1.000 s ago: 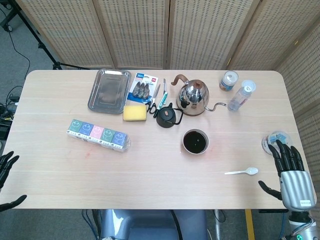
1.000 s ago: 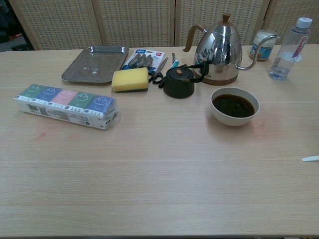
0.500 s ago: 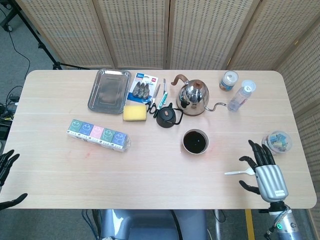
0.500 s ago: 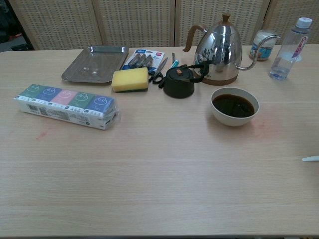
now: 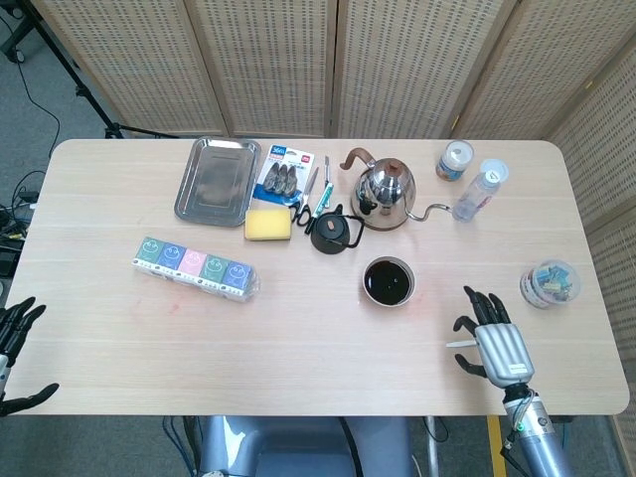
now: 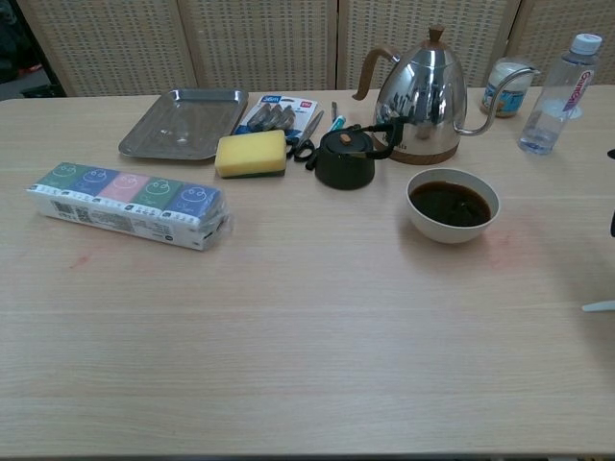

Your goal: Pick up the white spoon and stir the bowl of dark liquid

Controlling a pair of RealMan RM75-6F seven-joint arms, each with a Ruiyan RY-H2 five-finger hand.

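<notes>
The white spoon (image 5: 458, 344) lies on the table at the front right; only its handle end shows, also at the chest view's right edge (image 6: 599, 306). My right hand (image 5: 493, 340) hovers over the rest of the spoon with fingers spread and nothing held. The white bowl of dark liquid (image 5: 388, 281) stands a little to the upper left of that hand, and is seen close up in the chest view (image 6: 453, 205). My left hand (image 5: 14, 341) hangs open off the table's front left corner.
Behind the bowl stand a steel kettle (image 5: 386, 194), a small black teapot (image 5: 331, 233), a yellow sponge (image 5: 268, 225) and a metal tray (image 5: 217, 180). A tissue pack (image 5: 195, 266) lies left. A bottle (image 5: 480, 190), a jar (image 5: 455, 160) and a clip tub (image 5: 550, 283) sit right.
My right hand has moved left from the table's right edge, past the clip tub, and now covers the spoon's bowl end. The left hand barely shifted.
</notes>
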